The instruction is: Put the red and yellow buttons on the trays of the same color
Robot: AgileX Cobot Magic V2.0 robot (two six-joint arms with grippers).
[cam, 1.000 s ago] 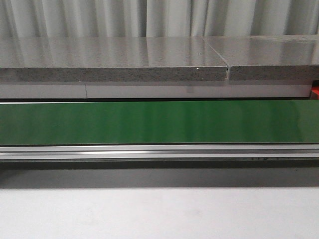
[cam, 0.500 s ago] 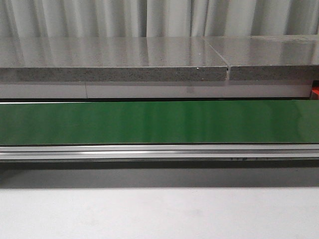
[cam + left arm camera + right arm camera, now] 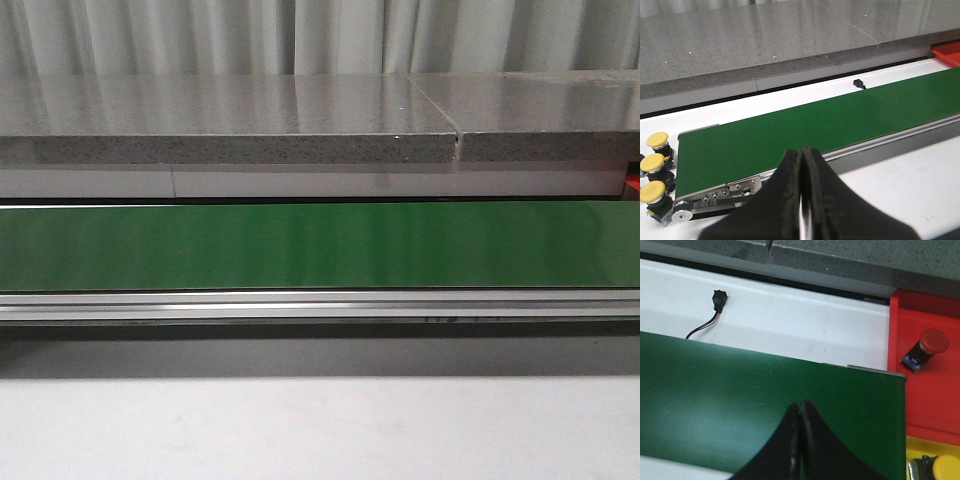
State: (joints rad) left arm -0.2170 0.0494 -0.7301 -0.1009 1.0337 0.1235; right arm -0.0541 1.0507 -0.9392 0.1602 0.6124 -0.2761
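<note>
Beyond the closed right claw, a red button stands on the red tray.

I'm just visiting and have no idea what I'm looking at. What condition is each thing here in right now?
Left gripper: shut, holding nothing.
Right gripper: shut, holding nothing.
Green conveyor belt: bare, no buttons on it.
Three yellow-capped push buttons: upright, beside the belt's end.
Red-capped push button: upright in the red tray.
Yellow-capped button: on the yellow tray.
</note>
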